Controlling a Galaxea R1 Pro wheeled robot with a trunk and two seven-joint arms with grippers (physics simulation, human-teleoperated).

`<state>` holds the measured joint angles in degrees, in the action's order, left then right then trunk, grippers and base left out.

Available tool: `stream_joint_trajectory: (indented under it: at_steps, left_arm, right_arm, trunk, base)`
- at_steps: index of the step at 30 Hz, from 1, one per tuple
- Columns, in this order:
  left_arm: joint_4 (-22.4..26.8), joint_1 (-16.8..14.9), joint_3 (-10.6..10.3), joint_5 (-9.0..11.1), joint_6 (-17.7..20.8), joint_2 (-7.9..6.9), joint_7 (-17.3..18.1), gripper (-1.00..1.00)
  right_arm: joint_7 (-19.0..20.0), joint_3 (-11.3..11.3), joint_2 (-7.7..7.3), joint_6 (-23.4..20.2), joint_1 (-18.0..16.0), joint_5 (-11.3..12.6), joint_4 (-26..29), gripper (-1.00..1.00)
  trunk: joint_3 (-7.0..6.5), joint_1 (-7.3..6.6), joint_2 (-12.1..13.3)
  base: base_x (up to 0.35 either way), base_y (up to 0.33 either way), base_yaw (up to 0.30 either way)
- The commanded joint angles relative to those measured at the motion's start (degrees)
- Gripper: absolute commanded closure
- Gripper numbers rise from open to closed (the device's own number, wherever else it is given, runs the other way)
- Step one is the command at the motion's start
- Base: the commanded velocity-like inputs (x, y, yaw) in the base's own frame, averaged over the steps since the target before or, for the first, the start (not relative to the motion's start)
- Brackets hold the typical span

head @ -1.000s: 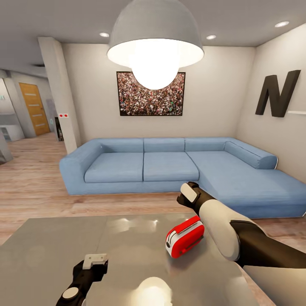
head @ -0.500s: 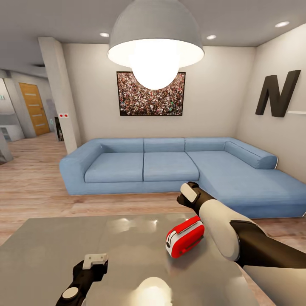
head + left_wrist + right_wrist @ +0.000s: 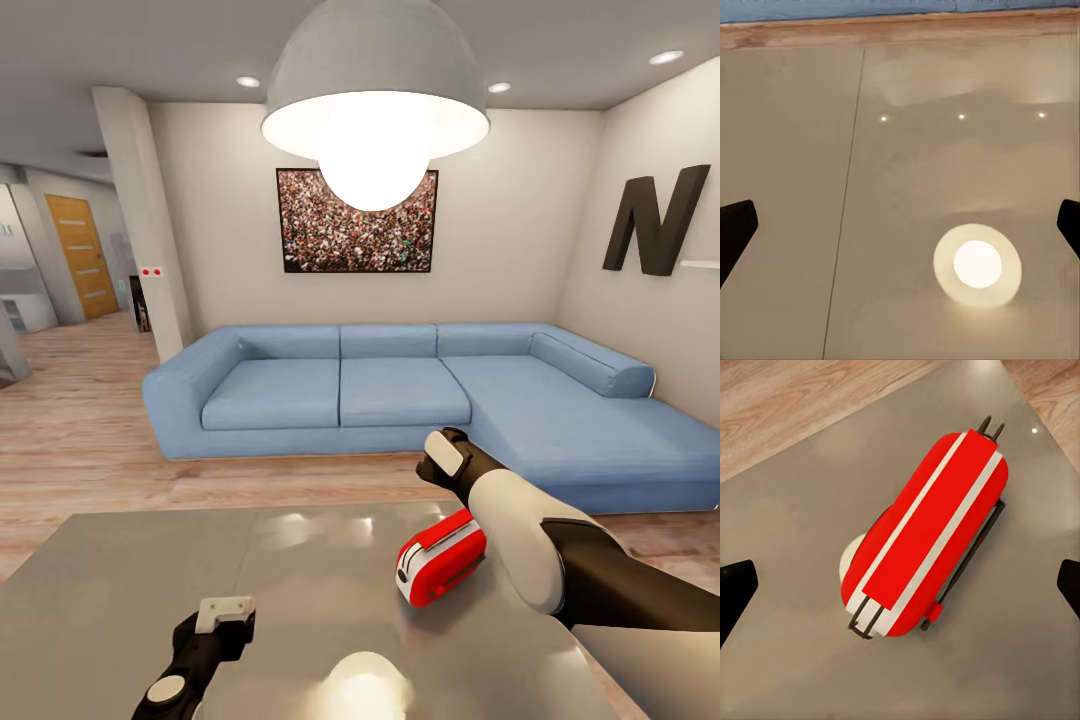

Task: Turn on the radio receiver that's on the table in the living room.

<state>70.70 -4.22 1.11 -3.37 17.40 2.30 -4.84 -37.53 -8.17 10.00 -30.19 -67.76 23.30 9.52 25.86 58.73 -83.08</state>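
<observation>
The radio receiver [image 3: 441,557], red with white stripes, sits on the right part of the glossy grey table [image 3: 120,580]. The right wrist view looks straight down on the radio receiver [image 3: 926,536], showing its thin metal handle [image 3: 971,551] along one side and a pale round dial [image 3: 852,559] at one end. My right gripper [image 3: 444,462] hovers above it, open, its dark fingertips [image 3: 736,585] far apart on either side and not touching it. My left gripper [image 3: 222,612] hangs open over bare tabletop at the near left, fingertips [image 3: 735,229] spread wide.
A blue L-shaped sofa [image 3: 400,385] stands beyond the table across a strip of wood floor [image 3: 80,440]. A white dome pendant lamp [image 3: 375,110] hangs overhead, mirrored in the tabletop [image 3: 977,264]. A crowd photo [image 3: 357,220] is on the back wall, a pillar [image 3: 140,220] at left.
The whole head view has shifted slightly, so the camera moved a little. The radio keeps its place on the table, while both arms moved slightly with the camera.
</observation>
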Motion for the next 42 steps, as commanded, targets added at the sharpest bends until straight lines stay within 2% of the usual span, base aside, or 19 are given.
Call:
stream_joint_trajectory:
  at_steps: [1,17,42]
  left_arm:
    - [0.0,0.0,0.0,0.0,0.0,-0.04,0.0,-1.0]
    - [-0.1,0.0,0.0,-0.1,-0.1,-0.07,0.0,-1.0]
    - [1.1,0.0,0.2,0.0,0.0,-0.39,-0.4,-1.0]
  right_arm:
    - [0.0,0.0,0.0,0.0,0.0,0.0,0.0,-1.0]
    - [0.0,0.1,0.0,0.0,0.0,-0.2,0.1,-1.0]
    - [0.0,0.1,0.0,0.0,0.0,-0.2,0.1,-1.0]
  trunk:
    - [0.0,0.0,0.0]
    - [0.1,0.0,0.0]
    - [2.32,0.0,0.0]
  base:
    - [0.0,0.0,0.0]
    - [0.0,0.0,0.0]
    - [0.0,0.0,0.0]
